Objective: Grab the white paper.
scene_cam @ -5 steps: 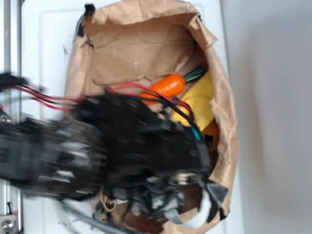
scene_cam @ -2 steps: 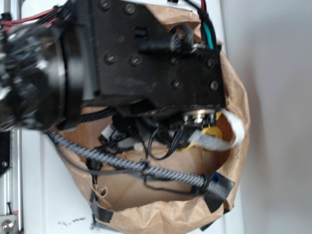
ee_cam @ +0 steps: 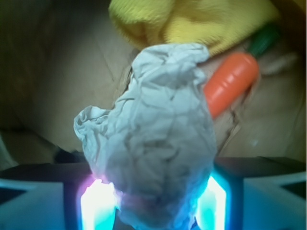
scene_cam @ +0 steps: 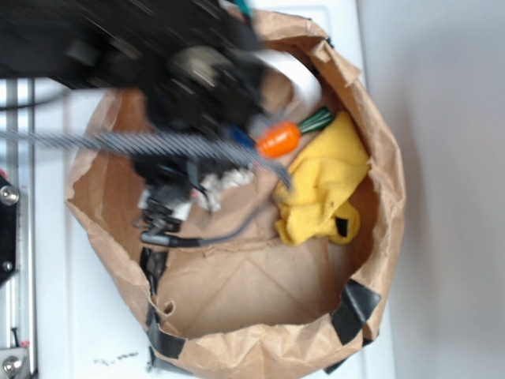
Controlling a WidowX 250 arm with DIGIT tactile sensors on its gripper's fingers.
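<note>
The white paper is a crumpled greyish-white wad that fills the middle of the wrist view. It sits between my two glowing fingers, and my gripper is shut on it, holding it above the bag floor. In the exterior view my blurred black arm reaches in from the top left. The gripper hangs inside the brown paper bag, with a pale bit of the paper showing at its right side.
An orange toy carrot with a green top and a yellow cloth lie at the bag's right. Both also show in the wrist view, the carrot and the cloth. A white strip on my arm shows at the bag's top. Black tape patches the rim.
My arm has swung from the lower and middle part of the picture up to the top left. The bag floor, the carrot and the yellow cloth have come back into view.
</note>
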